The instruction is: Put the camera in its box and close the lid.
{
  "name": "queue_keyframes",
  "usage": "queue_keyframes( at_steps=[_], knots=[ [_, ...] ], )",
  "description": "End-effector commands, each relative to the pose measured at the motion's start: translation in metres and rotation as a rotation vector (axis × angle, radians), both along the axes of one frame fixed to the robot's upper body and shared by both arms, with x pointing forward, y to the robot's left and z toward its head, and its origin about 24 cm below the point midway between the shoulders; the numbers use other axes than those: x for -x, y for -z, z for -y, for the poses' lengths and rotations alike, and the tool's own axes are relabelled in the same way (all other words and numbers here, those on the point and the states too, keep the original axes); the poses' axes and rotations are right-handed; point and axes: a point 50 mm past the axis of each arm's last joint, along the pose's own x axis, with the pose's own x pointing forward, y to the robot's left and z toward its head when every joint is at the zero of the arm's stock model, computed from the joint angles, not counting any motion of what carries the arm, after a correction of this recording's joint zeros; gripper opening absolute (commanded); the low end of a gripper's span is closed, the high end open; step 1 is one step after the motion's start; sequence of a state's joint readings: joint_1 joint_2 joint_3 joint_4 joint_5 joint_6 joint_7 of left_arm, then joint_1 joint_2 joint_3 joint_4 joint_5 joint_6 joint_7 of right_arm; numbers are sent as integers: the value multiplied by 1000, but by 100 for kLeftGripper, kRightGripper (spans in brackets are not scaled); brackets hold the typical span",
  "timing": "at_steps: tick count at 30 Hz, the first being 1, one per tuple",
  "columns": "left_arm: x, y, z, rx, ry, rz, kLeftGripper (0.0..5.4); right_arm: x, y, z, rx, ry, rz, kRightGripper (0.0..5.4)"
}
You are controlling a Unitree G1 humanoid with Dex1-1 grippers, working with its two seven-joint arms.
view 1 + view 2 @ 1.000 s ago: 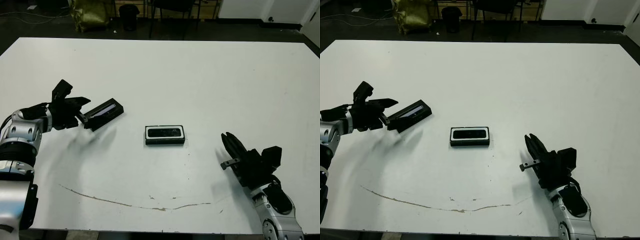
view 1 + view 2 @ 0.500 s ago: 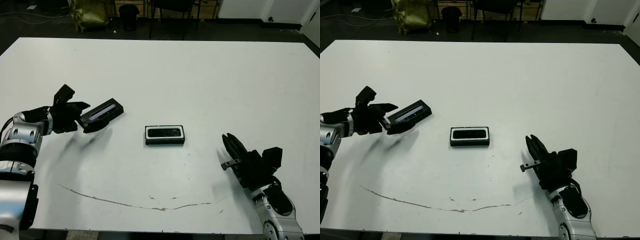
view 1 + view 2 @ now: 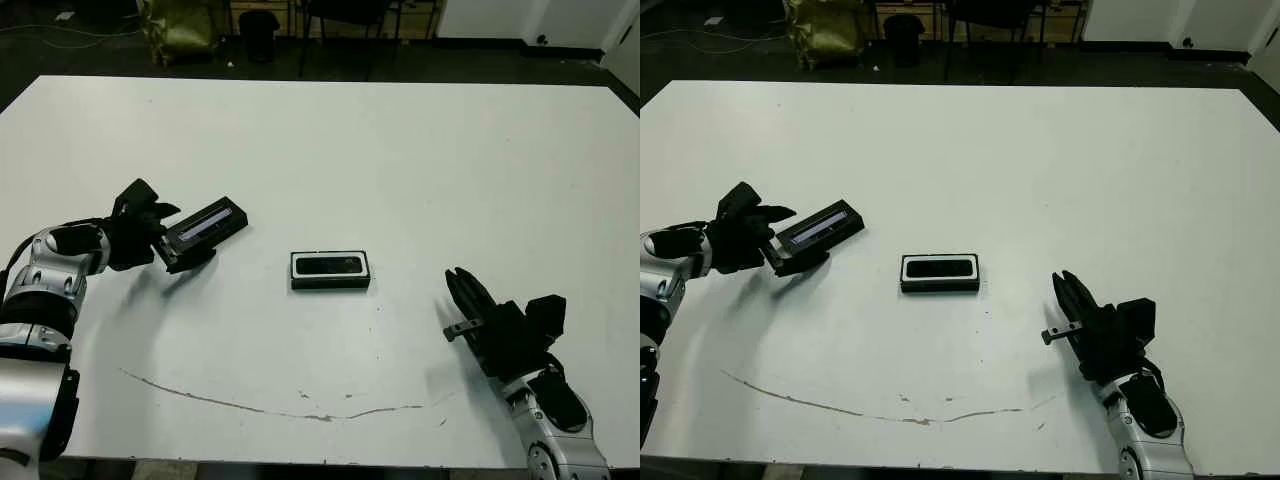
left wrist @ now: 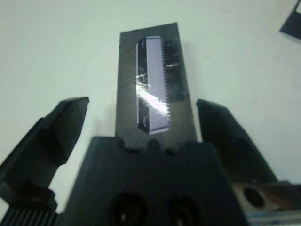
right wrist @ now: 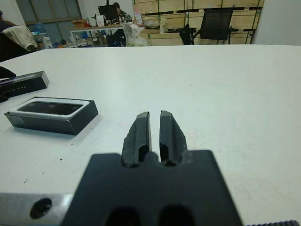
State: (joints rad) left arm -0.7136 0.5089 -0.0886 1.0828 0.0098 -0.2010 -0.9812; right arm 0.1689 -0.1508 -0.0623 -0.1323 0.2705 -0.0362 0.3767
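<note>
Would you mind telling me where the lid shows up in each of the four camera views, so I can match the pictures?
Left eye view: the lid sits left of centre, at the left gripper.
Right eye view: same spot, left of the box.
Left wrist view: the lid fills the centre, between that gripper's spread fingers.
Right wrist view: only its end shows at the picture's left edge, beyond the box.
Shared landmark: the box, holding the camera.

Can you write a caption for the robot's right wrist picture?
Shut right gripper rests near the box holding the camera.
</note>
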Motion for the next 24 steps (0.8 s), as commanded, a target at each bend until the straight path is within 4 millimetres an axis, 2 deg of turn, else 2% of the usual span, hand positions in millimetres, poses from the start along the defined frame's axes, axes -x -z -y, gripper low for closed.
queue_keyframes(
  at_steps=[1, 6, 18, 21, 24],
  knots=[
    [9, 20, -3, 9, -36, -133, 539, 2, 5, 6, 5, 11, -23, 0],
    [10, 22, -3, 83, -67, -233, 539, 3, 4, 5, 17, 19, -20, 0],
    [11, 15, 0, -10, 108, -363, 539, 3, 4, 6, 11, 21, -24, 0],
    [9, 12, 2, -71, 143, -375, 503, 3, 5, 7, 15, 23, -16, 0],
    [8, 11, 4, -68, 150, -350, 429, 3, 5, 7, 9, 30, -28, 0]
  ],
)
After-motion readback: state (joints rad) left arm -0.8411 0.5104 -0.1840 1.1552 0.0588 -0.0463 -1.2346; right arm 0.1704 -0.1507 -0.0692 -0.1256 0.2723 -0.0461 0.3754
